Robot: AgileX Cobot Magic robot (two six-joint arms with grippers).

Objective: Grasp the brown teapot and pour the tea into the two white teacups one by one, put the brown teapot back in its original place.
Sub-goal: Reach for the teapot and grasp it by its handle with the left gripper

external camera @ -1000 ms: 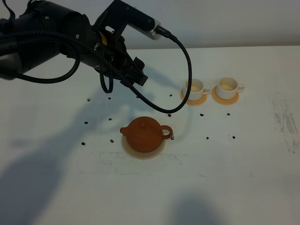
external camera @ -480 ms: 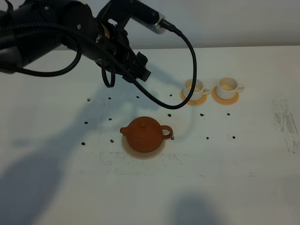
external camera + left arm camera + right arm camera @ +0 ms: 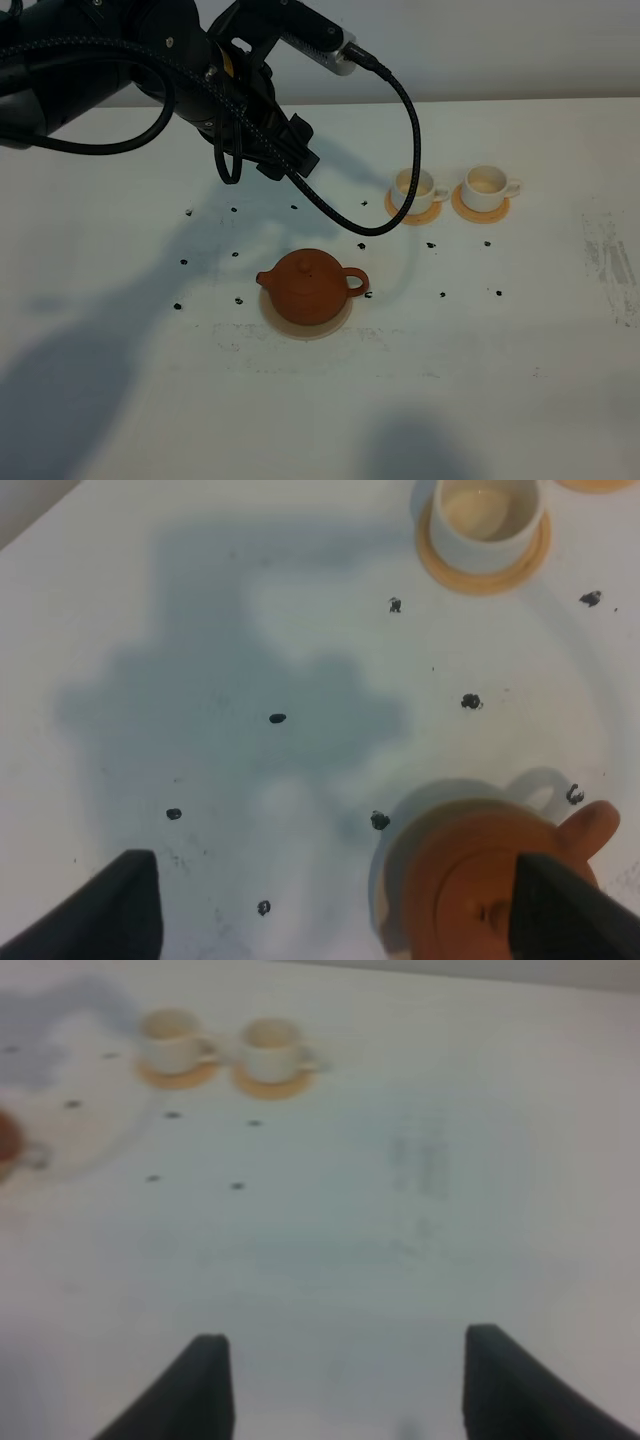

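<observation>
The brown teapot sits on its round tan coaster near the table's middle, spout to the left and handle to the right. The two white teacups stand on small orange coasters behind it to the right. My left gripper hangs high above the table, behind and left of the teapot, open and empty. In the left wrist view the teapot lies just inside one of the fingertips, with one teacup beyond. The blurred right wrist view shows my right gripper open over bare table, far from both teacups.
Several small black specks are scattered on the white table around the teapot and in front of the cups. A thick black cable loops down from the left arm beside the nearer cup. Scuff marks show at the right edge.
The left arm has shifted slightly to the right and toward the back, its cable swinging with it. Teapot and cups have not moved.
</observation>
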